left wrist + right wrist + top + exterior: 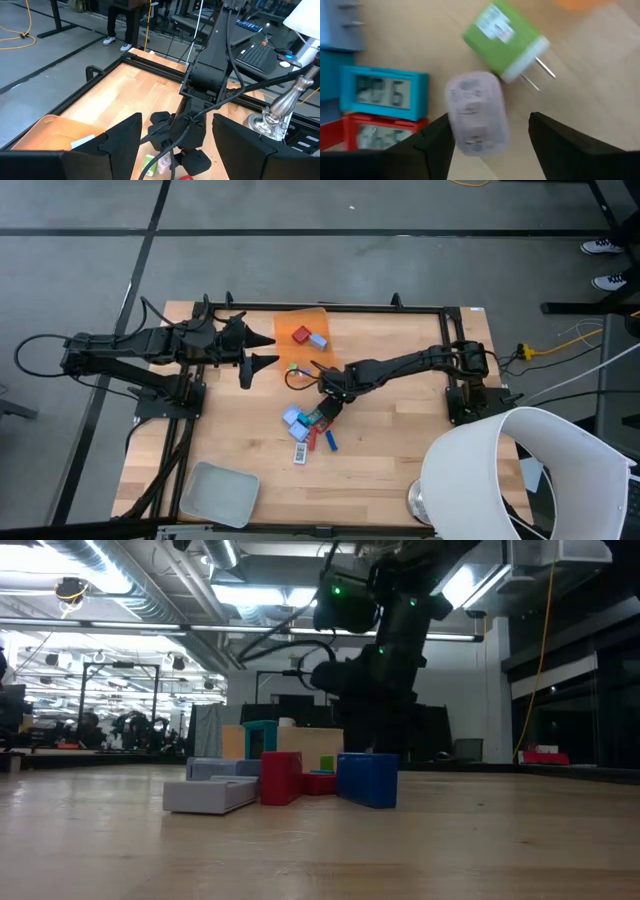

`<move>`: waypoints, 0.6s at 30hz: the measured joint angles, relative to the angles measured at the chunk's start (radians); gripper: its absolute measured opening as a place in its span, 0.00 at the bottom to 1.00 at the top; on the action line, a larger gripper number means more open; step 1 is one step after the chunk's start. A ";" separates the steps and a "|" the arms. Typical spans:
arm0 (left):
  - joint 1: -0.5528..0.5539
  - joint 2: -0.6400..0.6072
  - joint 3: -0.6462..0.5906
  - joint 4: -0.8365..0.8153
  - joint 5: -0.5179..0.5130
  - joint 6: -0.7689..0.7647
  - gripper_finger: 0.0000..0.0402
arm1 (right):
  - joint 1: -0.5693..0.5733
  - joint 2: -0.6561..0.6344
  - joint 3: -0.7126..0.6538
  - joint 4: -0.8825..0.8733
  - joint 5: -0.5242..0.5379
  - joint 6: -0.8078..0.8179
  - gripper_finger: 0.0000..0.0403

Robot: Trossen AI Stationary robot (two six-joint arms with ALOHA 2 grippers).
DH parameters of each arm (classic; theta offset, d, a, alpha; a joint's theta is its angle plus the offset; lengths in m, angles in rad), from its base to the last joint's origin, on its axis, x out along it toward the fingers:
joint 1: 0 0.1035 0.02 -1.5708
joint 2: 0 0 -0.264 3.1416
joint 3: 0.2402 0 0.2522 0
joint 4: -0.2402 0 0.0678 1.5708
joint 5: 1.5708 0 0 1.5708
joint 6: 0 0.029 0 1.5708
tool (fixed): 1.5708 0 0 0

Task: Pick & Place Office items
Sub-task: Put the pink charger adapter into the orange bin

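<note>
The right tool [487,137] hangs with fingers spread above a rounded, pale pink piece [476,112] on the wooden counter [390,430]. Just beyond lies a boxy green plug [502,37]; beside it, flat teal [382,92] and red [372,134] clocks. The left tool [262,350], fingers apart, waits by the translucent orange bin [290,325].

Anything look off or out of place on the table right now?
Nothing looks damaged or spilled. The office items lie in a loose jumble mid-table under the right gripper, open above them. Two pieces already sit in the orange bin. The left gripper waits open beside it.
</note>
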 joint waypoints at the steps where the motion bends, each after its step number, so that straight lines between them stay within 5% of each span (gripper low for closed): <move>1: 0.000 0.000 0.000 0.000 0.000 0.001 0.59 | 0.000 0.000 -0.006 0.010 0.000 0.008 0.57; 11: 0.000 0.000 0.000 0.000 -0.001 0.002 0.59 | 0.000 0.000 -0.027 0.075 0.001 0.049 0.31; 18: 0.000 0.000 0.000 0.000 -0.001 -0.001 0.59 | 0.005 0.000 -0.027 0.084 -0.062 0.050 0.29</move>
